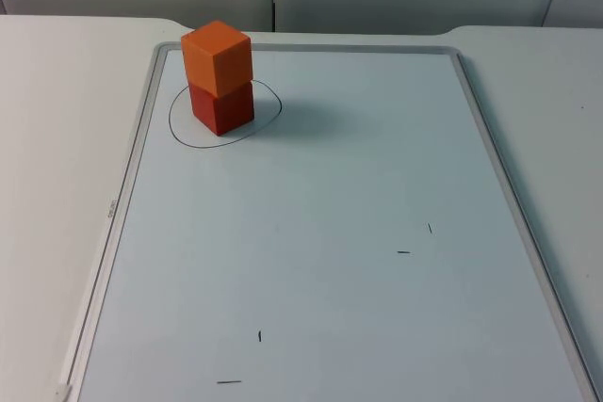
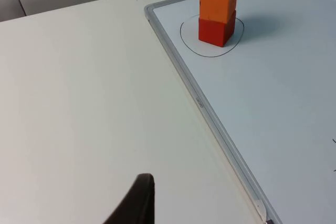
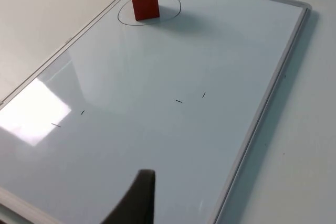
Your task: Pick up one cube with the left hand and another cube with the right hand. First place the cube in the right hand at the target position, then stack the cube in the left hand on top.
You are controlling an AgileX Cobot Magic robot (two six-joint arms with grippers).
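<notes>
My left gripper's fingertip (image 2: 137,203) hangs over the bare table (image 2: 79,103), well apart from the 2 stacked cubes: orange cube (image 1: 217,56) atop red cube (image 1: 222,106), inside the drawn circle (image 1: 179,129) on the whiteboard (image 1: 311,251). My right gripper's fingertip (image 3: 139,199) hovers over the whiteboard, far from the stack. I cannot tell either grip's width.

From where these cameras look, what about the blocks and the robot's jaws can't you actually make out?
- Red cube: its top face is covered by the orange cube stacked on it, in all three views.
- Drawn circle: its far stretch is hidden behind the stack in the top view.
- Left gripper: one dark fingertip at the left wrist picture's edge; open or shut, unknowable.
- Right gripper: likewise, one fingertip cut off in the right wrist view.
</notes>
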